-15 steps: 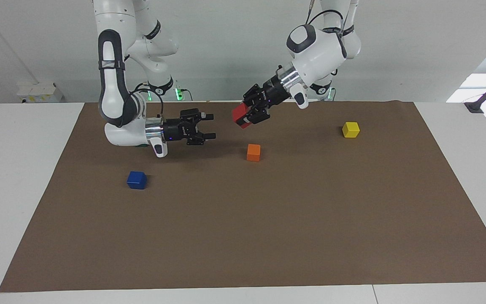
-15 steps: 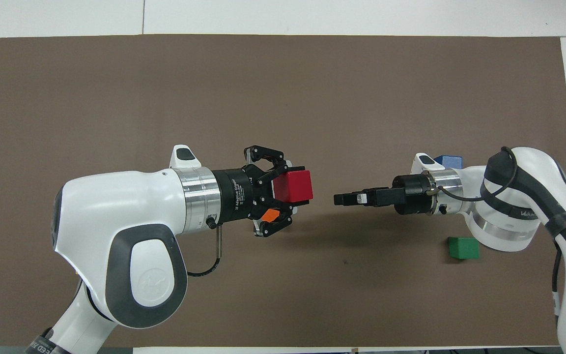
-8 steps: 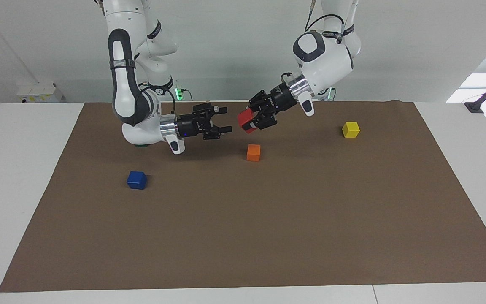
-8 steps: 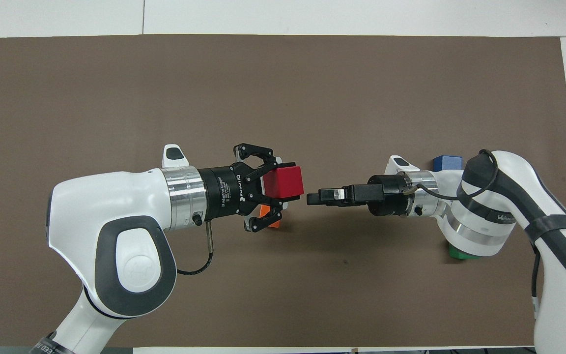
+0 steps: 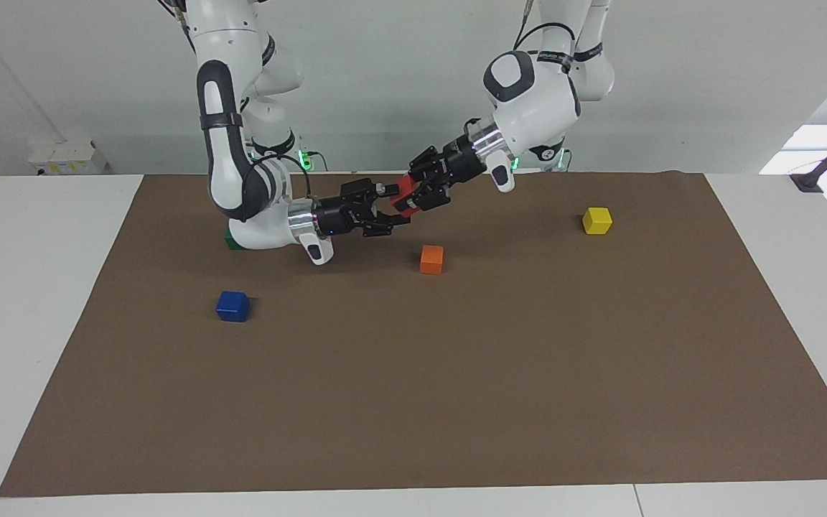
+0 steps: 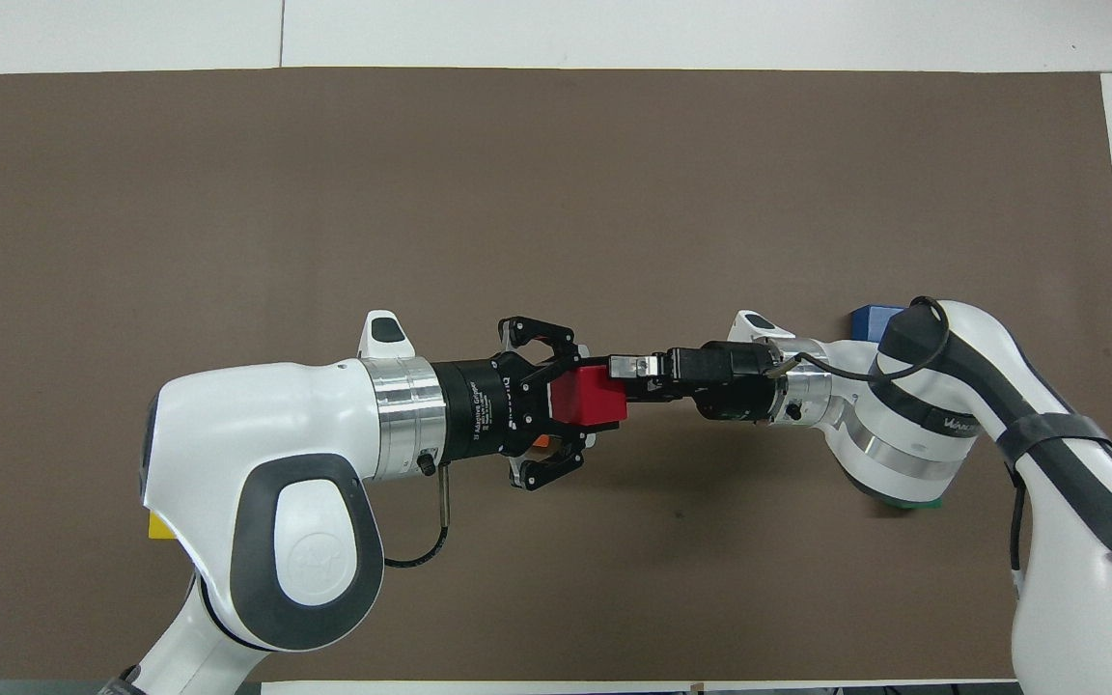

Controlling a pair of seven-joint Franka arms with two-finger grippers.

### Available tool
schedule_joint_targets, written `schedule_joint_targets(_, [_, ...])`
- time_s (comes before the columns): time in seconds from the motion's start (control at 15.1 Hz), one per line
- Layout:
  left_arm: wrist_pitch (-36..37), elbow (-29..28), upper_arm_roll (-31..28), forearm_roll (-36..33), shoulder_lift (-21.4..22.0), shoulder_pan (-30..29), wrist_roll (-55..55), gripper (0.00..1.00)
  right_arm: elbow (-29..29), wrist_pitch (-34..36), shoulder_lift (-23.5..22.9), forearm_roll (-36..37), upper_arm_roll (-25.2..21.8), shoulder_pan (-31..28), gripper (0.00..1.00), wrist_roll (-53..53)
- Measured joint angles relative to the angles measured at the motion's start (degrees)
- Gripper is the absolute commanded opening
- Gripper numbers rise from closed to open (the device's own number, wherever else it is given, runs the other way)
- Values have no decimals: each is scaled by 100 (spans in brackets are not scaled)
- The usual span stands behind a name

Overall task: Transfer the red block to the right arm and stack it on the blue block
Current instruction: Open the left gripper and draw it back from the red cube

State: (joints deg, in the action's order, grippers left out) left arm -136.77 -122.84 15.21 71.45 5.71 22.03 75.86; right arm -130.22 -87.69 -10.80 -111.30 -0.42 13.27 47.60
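Clamping the red block (image 5: 405, 197) midair, left gripper (image 5: 413, 197) meets the spread-fingered right gripper (image 5: 388, 208) over open mat (image 5: 456, 373).

A white tabletop (image 5: 26, 287) carries a broad brown mat (image 5: 421, 402). A plain pale wall (image 5: 385, 86) stands at the robots' end, with a small white box (image 5: 67, 156) at its foot. Bright light (image 5: 808, 147) falls at one corner.

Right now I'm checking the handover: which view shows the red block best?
The overhead view: the red block shows a broad top face between the left gripper and right gripper. The facing view shows only a red sliver among black fingers.
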Motion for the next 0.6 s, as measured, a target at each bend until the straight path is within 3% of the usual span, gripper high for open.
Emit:
schedule_joint_targets(0.4, [-1,-55,-1,4,50,13,0,0,46,21,-1,-187,16,140,100,3])
schedule_joint_targets(0.6, [-3,-55,-9,95,55,13,0,0,54,22,-1,-190,17,144,73,59])
